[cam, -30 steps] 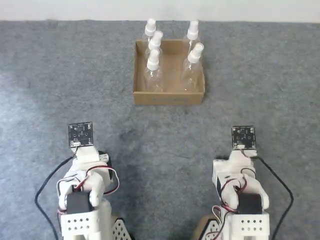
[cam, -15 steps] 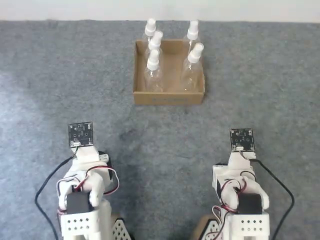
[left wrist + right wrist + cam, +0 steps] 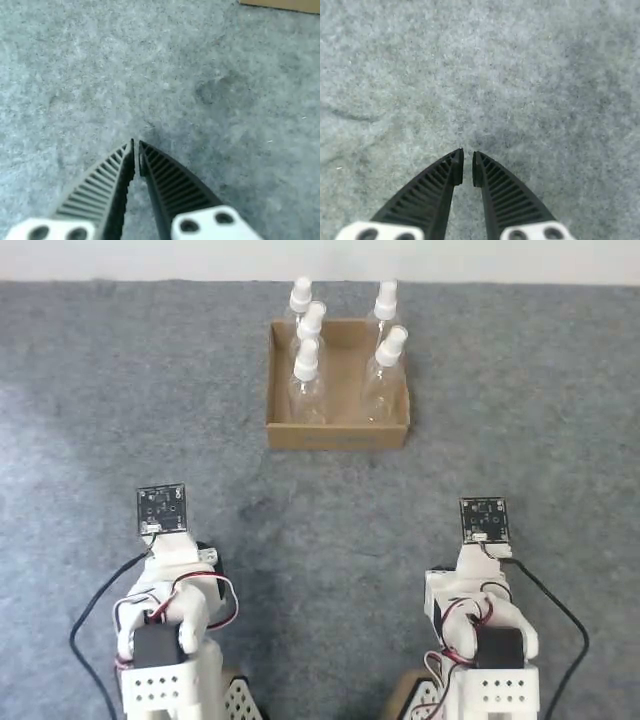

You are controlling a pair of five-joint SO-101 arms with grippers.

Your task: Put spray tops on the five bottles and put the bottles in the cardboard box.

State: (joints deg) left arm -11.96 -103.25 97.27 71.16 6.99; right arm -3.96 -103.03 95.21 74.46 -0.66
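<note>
Several clear bottles with white spray tops stand upright inside the cardboard box [image 3: 337, 436] at the far middle of the grey carpet; one front bottle [image 3: 306, 375] and another [image 3: 387, 368] stand by the near wall. Both arms are folded back at the near edge, far from the box. My left gripper [image 3: 136, 146] is shut over bare carpet with nothing in it. My right gripper [image 3: 467, 156] is also shut and holds nothing. A corner of the cardboard box [image 3: 282, 4] shows in the left wrist view.
Grey carpet [image 3: 330, 520] stretches open between the arms and the box. The left arm [image 3: 165, 610] and the right arm [image 3: 480, 625] sit side by side at the near edge. A pale wall strip runs along the far edge.
The right arm's wrist has drawn back slightly toward the near edge. The left arm, the box and the bottles have not moved.
</note>
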